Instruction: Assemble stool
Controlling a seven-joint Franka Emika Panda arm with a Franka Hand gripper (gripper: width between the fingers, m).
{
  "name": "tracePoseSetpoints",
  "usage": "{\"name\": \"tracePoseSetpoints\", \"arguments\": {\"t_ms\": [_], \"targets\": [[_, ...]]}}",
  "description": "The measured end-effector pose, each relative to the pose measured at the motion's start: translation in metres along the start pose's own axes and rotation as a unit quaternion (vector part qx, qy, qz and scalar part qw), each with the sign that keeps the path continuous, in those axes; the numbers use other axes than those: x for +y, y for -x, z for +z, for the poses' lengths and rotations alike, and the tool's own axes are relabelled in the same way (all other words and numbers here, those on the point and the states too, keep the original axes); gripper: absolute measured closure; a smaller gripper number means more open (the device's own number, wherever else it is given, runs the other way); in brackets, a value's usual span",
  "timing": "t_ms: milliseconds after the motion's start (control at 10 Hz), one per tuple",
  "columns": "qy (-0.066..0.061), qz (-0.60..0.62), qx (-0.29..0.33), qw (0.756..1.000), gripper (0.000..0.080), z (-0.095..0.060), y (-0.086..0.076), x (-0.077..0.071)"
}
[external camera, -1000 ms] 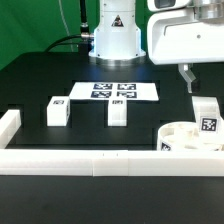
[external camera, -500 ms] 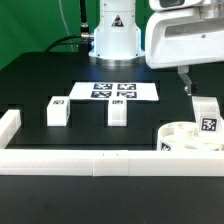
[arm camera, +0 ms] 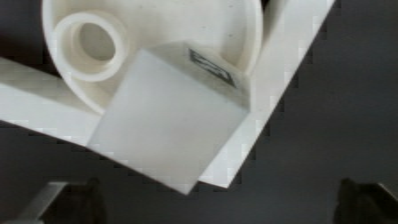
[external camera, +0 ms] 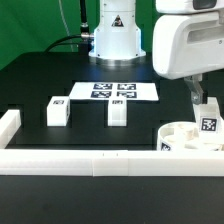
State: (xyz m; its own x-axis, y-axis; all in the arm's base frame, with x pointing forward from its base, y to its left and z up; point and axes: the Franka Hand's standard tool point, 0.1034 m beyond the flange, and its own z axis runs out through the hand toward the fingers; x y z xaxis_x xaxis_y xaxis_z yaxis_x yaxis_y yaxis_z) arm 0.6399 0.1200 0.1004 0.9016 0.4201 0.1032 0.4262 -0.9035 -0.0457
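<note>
End effector point(external camera: 199, 97) hung over upright leg point(external camera: 205, 114), fingers spread wide, gripping nothing. Leg stood at seat point(external camera: 183, 129) rim, exterior view's right. Seat sat against near rail point(external camera: 90, 162), likely braced for insertion. Left leg point(external camera: 57, 110) and middle leg point(external camera: 117, 110) stood spare on bench point(external camera: 30, 85).

White tagged leg point(external camera: 207, 113) stands upright at round seat point(external camera: 180, 133) rim.

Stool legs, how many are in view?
3. The first leg and the second leg sit apart near the marker board; the third leg is upright by the round seat at the exterior view's right. The arm may hide others.
</note>
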Motion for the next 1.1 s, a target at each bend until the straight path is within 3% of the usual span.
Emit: {"name": "tracePoseSetpoints", "arguments": {"t_ms": [300, 500, 1100], "targets": [[0.006, -0.131, -0.006, 0.991, 0.0151, 0.006, 0.003, 0.001], [0.003, -0.199, -0.017, 0.98, 0.0151, 0.012, 0.007, 0.003], [0.01, -0.38, -0.029, 0.924, 0.0151, 0.02, 0.011, 0.007]]}}
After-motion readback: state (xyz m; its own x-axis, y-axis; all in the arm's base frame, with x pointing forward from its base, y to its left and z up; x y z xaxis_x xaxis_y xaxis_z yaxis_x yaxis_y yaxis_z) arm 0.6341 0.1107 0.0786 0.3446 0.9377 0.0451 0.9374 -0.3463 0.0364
